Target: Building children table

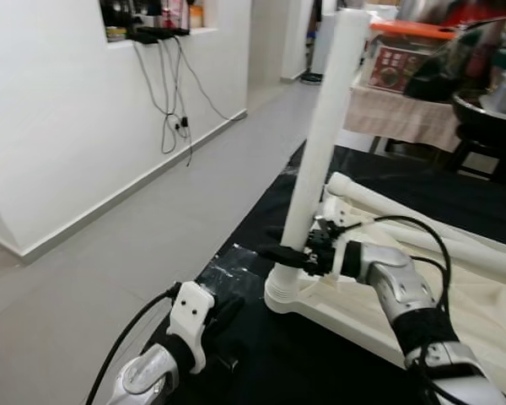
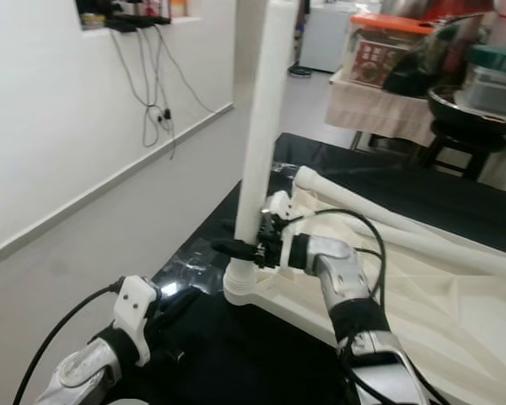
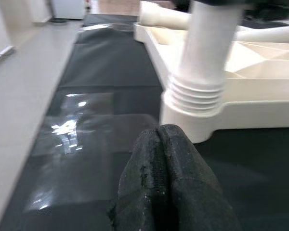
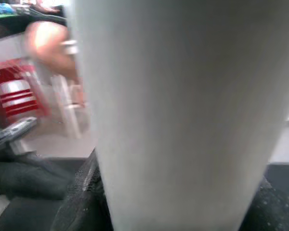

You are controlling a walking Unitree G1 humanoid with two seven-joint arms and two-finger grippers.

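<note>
Right pincer (image 1: 288, 254) is clamped around the upright white leg (image 1: 320, 135) just above its threaded socket (image 3: 195, 94) in the upturned tabletop (image 1: 354, 312). Leg axis is vertical. Left pincer (image 3: 166, 139), clenched and empty, is held low beside the socket.

The tall white leg (image 1: 320, 143) runs off the top of the right eye view, so its end is cut off there. In the right wrist view the leg is so close that it is one big blur, and the red and pink things behind it (image 4: 33, 67) are too fuzzy to name. The white tabletop (image 1: 481, 312) runs off the right edge. The stuff on the far shelf (image 1: 148, 18) is too small to tell.
</note>
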